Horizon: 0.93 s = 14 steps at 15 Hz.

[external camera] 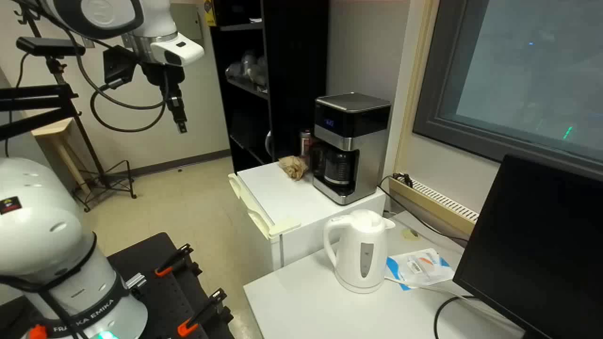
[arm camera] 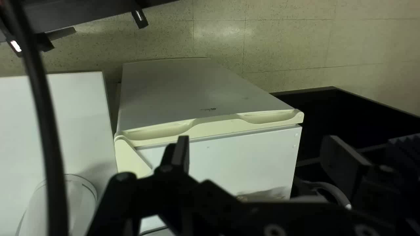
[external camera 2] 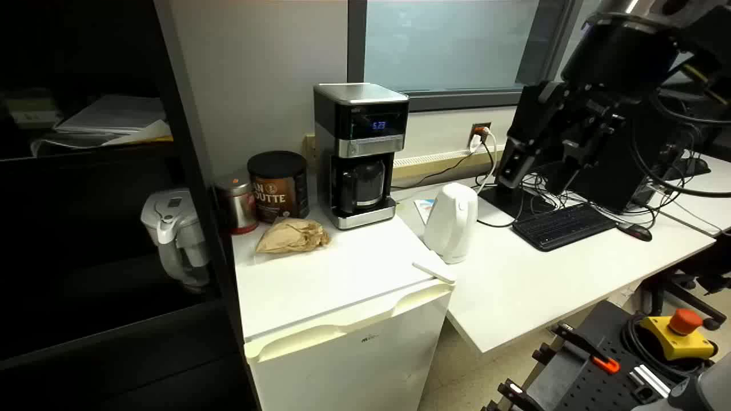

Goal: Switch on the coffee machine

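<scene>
The coffee machine point(external camera: 363, 157) is a boxy black and silver maker standing on a white mini fridge point(external camera: 268, 193). It also shows in an exterior view point(external camera 2: 361, 147), upright, with blue digits lit on its front display and a dark glass carafe point(external camera 2: 371, 182) inside. My gripper point(external camera: 181, 126) is in the air, well apart from the machine. In an exterior view the gripper point(external camera 2: 537, 177) has its fingers spread with nothing between them. In the wrist view the open jaws point(arm camera: 262, 147) are above the fridge top. The coffee machine cannot be made out there.
A white kettle point(external camera: 360, 254) stands on the desk beside the fridge. A crumpled paper bag point(external camera 2: 292, 235), a coffee can point(external camera 2: 280, 191) and a metal canister point(external camera 2: 237, 205) sit beside the machine. A black shelf point(external camera 2: 197, 171) borders the fridge. A monitor point(external camera: 541, 245) stands on the desk.
</scene>
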Each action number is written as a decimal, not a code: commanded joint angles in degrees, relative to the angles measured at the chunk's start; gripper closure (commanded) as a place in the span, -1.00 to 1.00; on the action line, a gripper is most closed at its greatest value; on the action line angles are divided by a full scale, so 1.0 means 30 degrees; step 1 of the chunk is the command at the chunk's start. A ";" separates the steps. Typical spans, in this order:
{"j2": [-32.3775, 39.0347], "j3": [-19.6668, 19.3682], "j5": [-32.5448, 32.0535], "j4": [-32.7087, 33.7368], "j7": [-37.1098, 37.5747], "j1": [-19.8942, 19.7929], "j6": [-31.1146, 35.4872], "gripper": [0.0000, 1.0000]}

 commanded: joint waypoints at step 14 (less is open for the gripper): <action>0.2765 0.1063 -0.2886 0.0780 -0.1532 -0.1511 0.3172 -1.00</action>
